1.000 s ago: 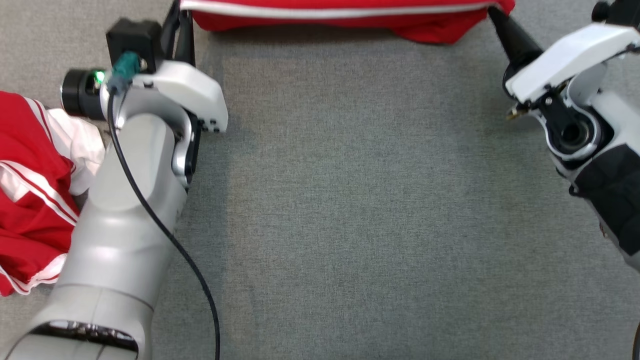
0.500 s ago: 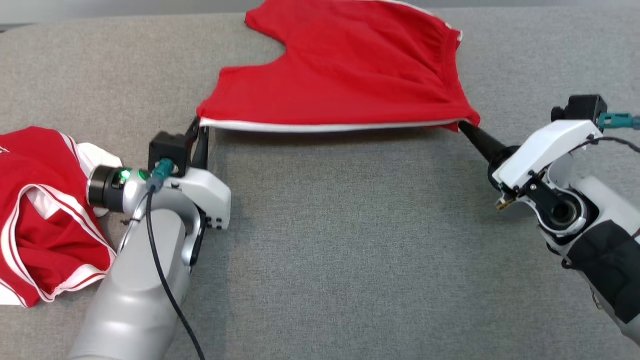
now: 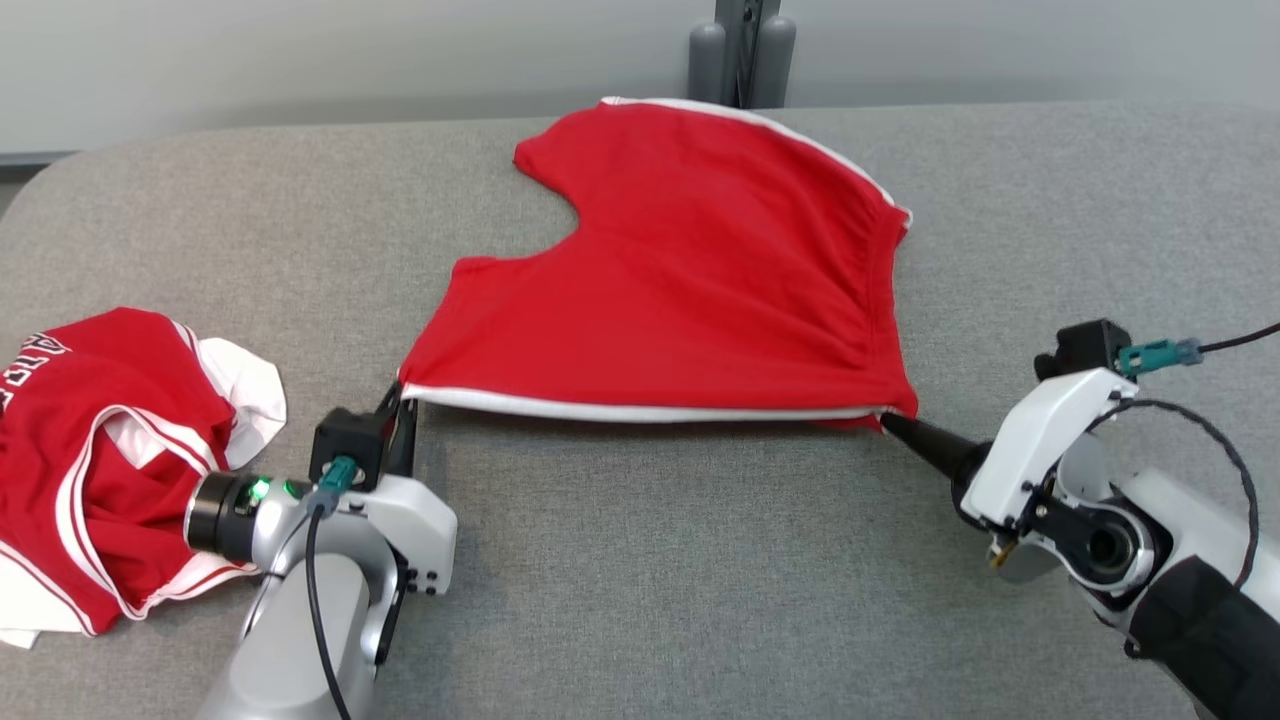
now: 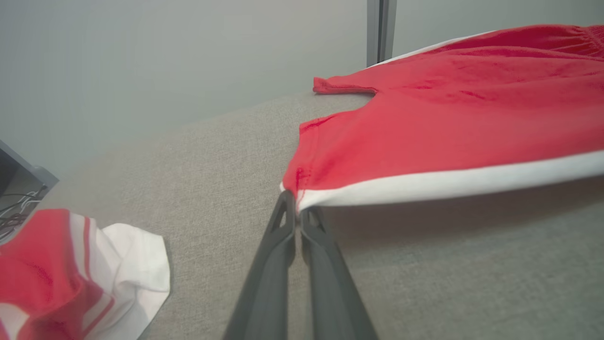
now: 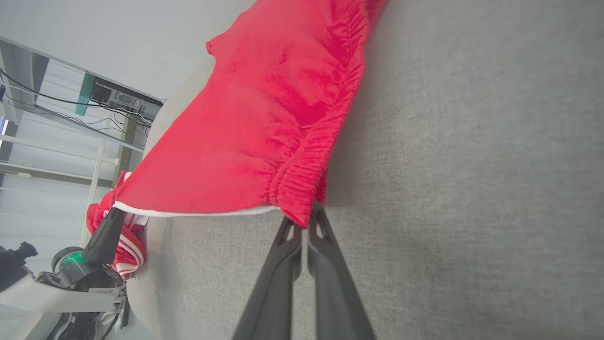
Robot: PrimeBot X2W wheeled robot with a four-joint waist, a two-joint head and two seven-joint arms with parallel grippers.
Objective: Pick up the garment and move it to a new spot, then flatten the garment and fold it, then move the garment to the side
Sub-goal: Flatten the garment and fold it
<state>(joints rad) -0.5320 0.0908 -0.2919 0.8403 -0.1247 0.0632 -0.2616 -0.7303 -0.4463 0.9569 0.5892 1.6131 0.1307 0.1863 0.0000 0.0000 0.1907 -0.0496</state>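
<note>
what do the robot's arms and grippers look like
The left gripper and right gripper each have two long dark grey fingers with triangular cut-outs near the tips. White shells behind them each carry a black camera box with a teal plug and black cable. The left forearm is silver with a green-lit black ring; the right forearm is wrapped in black.

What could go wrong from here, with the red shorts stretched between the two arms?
1. The left jaws and right jaws each pinch only a corner tip of the red shorts; under tension a corner could slip out.
2. The crumpled jersey lies close beside the left arm; a sideways move might snag it.
3. The far leg rests on the grey surface; dragging could bunch it.
</note>
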